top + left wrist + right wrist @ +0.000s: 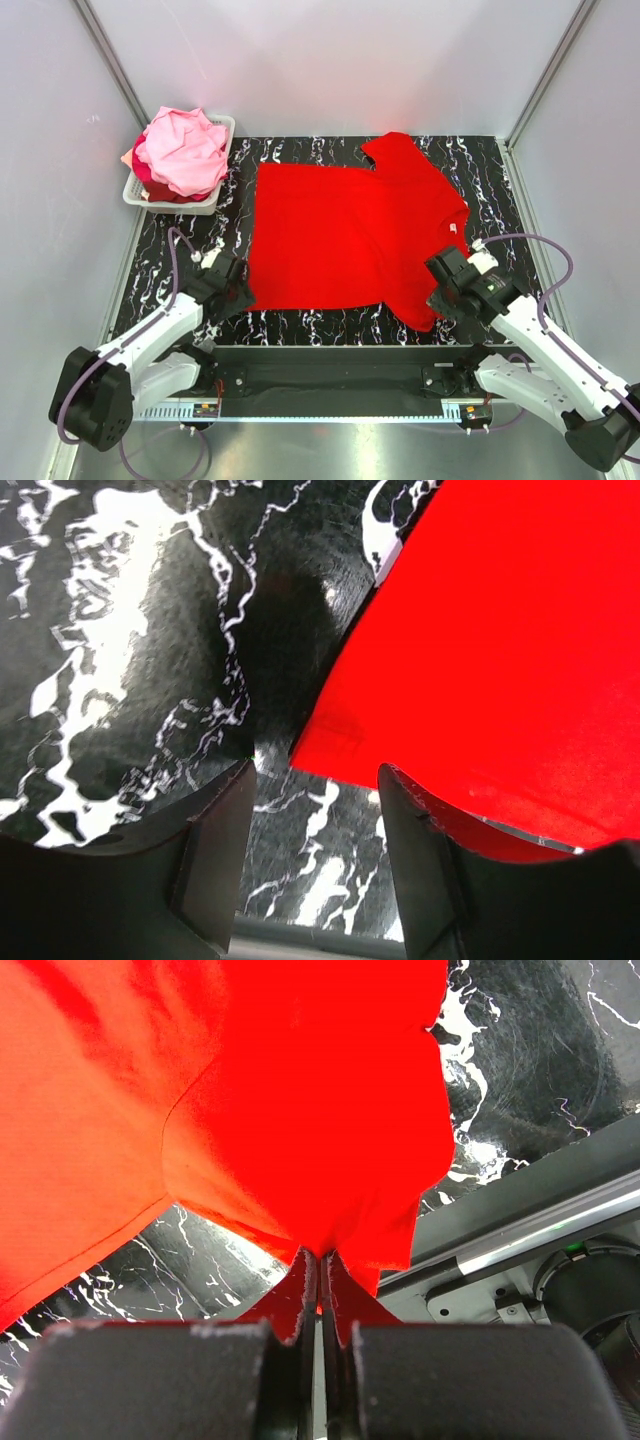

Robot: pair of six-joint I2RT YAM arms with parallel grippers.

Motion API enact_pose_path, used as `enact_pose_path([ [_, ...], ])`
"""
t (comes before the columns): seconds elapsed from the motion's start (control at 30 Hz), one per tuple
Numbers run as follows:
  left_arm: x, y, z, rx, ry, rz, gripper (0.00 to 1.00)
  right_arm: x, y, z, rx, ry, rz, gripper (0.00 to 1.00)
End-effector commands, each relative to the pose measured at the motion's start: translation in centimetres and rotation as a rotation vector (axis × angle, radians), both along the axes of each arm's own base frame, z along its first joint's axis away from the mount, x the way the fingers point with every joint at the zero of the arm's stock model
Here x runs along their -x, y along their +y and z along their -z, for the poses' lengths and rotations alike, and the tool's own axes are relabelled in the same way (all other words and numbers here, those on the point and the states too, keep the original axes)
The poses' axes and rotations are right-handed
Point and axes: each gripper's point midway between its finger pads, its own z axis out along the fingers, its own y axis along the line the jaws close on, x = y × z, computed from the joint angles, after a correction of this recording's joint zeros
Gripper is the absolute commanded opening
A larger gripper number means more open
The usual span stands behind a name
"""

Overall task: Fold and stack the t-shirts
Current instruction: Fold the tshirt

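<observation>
A bright red t-shirt [340, 230] lies spread flat on the black marbled mat [480, 170], its neck toward the right. My left gripper [240, 292] sits at the shirt's near left corner. In the left wrist view it [315, 815] is open, with only mat between its fingers [215, 850]; the red corner [330, 730] lies just ahead of the tips. My right gripper [438, 290] is shut on the shirt's near right sleeve edge. The right wrist view shows that gripper [320, 1260] pinching red cloth [300, 1090]. Pink and peach t-shirts [185, 150] are heaped in the basket.
The white slotted basket [175, 203] stands at the mat's far left corner. A dark metal rail [330, 355] runs along the near edge, also seen from the right wrist [540, 1230]. Grey walls close in left, right and behind.
</observation>
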Motion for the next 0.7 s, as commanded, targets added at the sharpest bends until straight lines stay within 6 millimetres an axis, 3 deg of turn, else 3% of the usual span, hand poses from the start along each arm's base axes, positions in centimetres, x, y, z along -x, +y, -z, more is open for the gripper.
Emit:
enact_pose_path([
  [0.0, -1.6, -1.0, 0.3, 0.033, -0.051, 0.002, 0.57, -0.3, -0.1, -0.4, 0.001, -0.028, -0.002, 0.00],
  [0.1, -1.6, -1.4, 1.1, 0.032, -0.042, 0.011, 0.54, -0.1, -0.4, -0.6, 0.008, -0.033, 0.000, 0.00],
  [0.13, -1.7, -1.6, 1.2, 0.036, -0.047, 0.013, 0.49, -0.1, -0.5, -0.5, 0.013, -0.035, 0.002, 0.00],
  [0.23, -1.6, -1.7, 1.8, 0.025, -0.039, 0.020, 0.30, 0.2, -0.6, -0.4, 0.010, -0.031, 0.000, 0.00],
  [0.27, -1.6, -1.6, 1.9, 0.017, -0.040, 0.017, 0.09, 0.2, -0.6, -0.4, 0.009, -0.030, 0.001, 0.00],
  [0.3, -1.8, -1.6, 1.6, 0.016, -0.049, 0.017, 0.02, 0.3, -0.6, -0.3, 0.010, -0.027, -0.001, 0.00],
  [0.37, -1.4, -1.0, 1.0, -0.032, -0.043, 0.014, 0.00, 0.4, -0.7, -0.4, 0.011, -0.025, -0.001, 0.00],
  [0.4, -2.1, -1.2, -0.6, -0.028, -0.080, 0.008, 0.00, 0.4, -0.8, -0.6, 0.014, -0.030, 0.002, 0.00],
  [0.47, -1.7, -0.6, -1.8, -0.057, -0.080, 0.004, 0.00, 0.2, -1.0, -1.1, 0.020, -0.045, 0.005, 0.00],
  [0.5, -2.4, -0.9, -3.7, -0.036, -0.128, 0.002, 0.00, -0.3, -1.0, -1.9, 0.026, -0.063, 0.008, 0.00],
  [0.57, -2.3, -0.7, -5.2, -0.038, -0.135, 0.004, 0.00, -0.9, -1.0, -2.8, 0.044, -0.082, -0.005, 0.00],
  [0.67, -3.7, -1.4, -8.3, -0.026, -0.183, 0.017, 0.00, -3.1, -0.3, -5.3, 0.075, -0.123, -0.035, 0.00],
])
